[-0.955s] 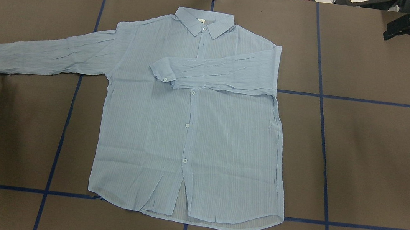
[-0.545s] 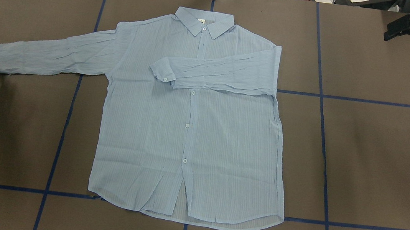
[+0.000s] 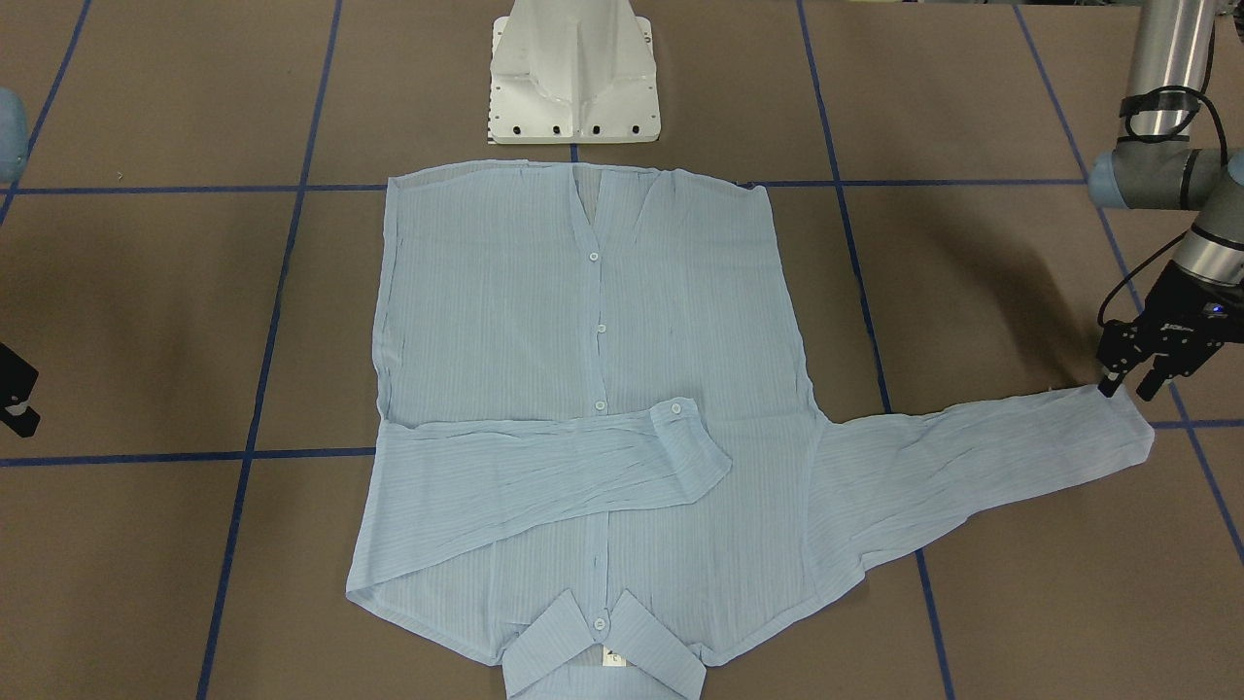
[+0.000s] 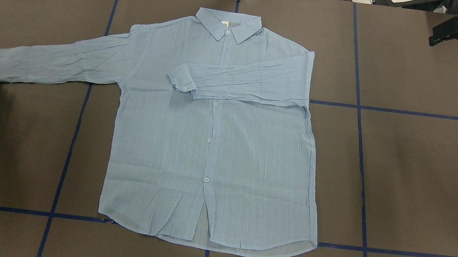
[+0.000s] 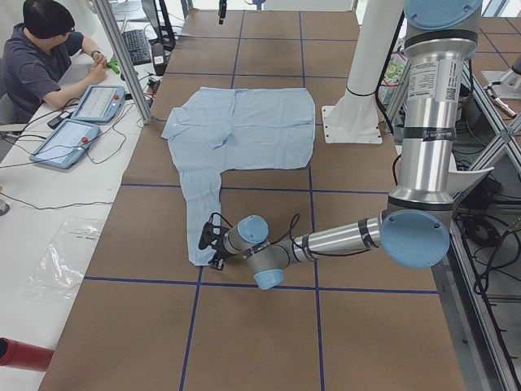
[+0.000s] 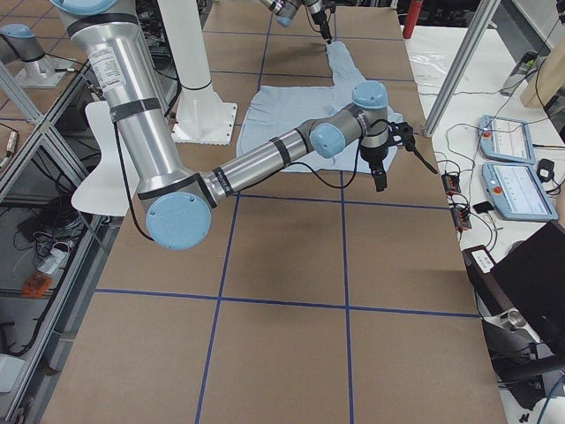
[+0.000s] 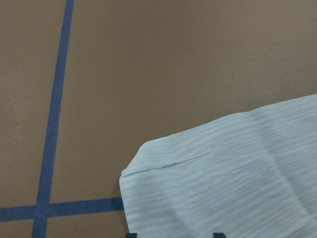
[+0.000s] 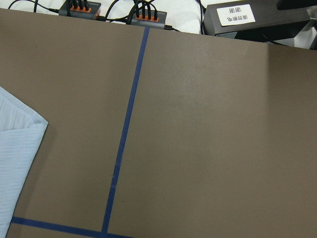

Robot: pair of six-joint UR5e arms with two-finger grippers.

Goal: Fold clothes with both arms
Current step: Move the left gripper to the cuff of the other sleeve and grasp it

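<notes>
The shirt [image 4: 214,144] lies flat, buttons up, in the middle of the table [image 4: 420,189]. Its long axis runs from the hem [image 4: 241,249] near the robot to the collar [image 4: 228,21] on the far side. One sleeve [image 4: 243,80] is folded across the chest, and the other stretches to the robot's left. The left claw [image 3: 1128,390] is at that sleeve's cuff [image 3: 1118,428], fingers apart. The right claw [image 4: 453,31] is cut off at the frame edge, but it is spread open.

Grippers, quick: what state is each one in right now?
Left gripper: open, at the edge of the outstretched sleeve cuff, not clamped on it.
Right gripper: open, holding nothing, clear of the shirt.
</notes>
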